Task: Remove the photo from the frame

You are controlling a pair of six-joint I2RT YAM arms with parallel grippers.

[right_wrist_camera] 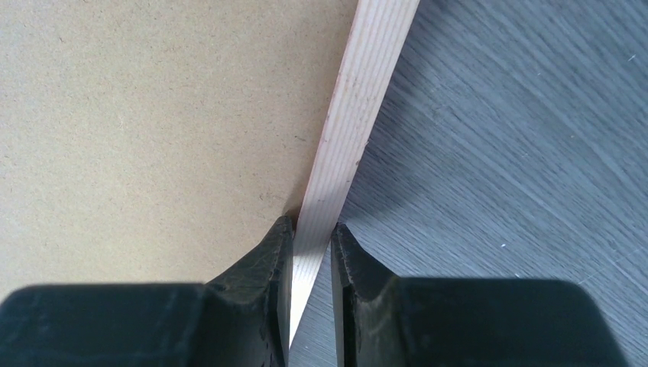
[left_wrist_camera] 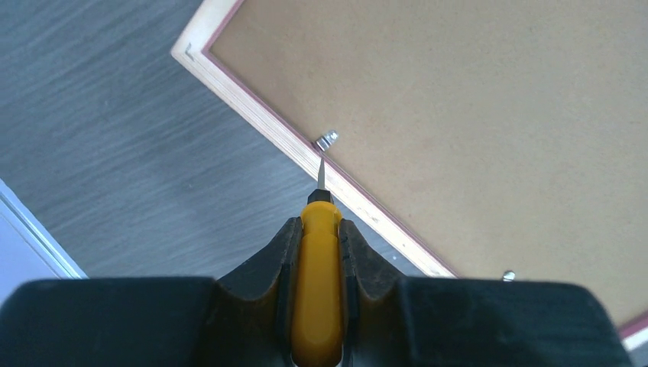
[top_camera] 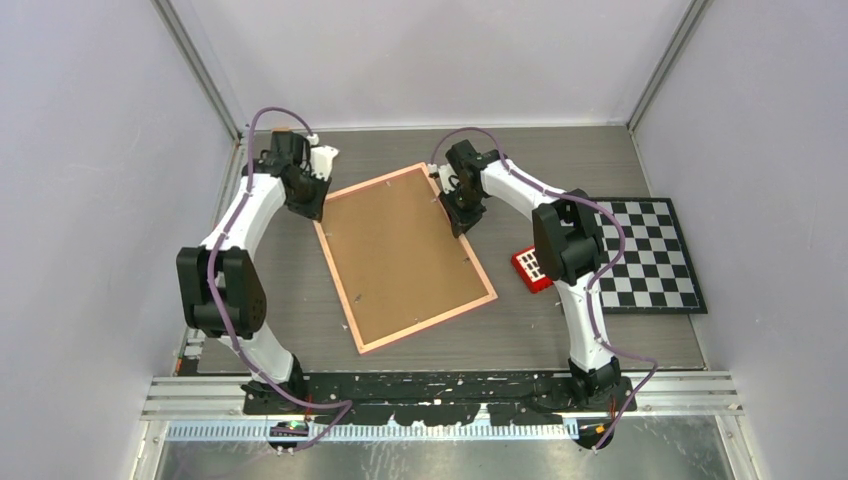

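Right claw (right_wrist_camera: 312,229) clamps the far-right rail of the face-down pink-edged, brown-backed rectangular frame (top_camera: 405,255), long axis far-left to near-right; left claw (left_wrist_camera: 319,225) grips a yellow-handled tool (left_wrist_camera: 318,306).

Soft, even overhead light casts faint shadows on the worktop (top_camera: 520,335), and the left claw (left_wrist_camera: 319,228) and right claw (right_wrist_camera: 312,229) blur near their cameras.

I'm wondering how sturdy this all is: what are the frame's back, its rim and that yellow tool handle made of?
The frame's back looks like brown fibreboard: matte, speckled, no grain. The rim seems to be pale wood, with fine straight grain and a pinkish edge. The tool handle is probably smooth yellow plastic, its thin tip likely metal.
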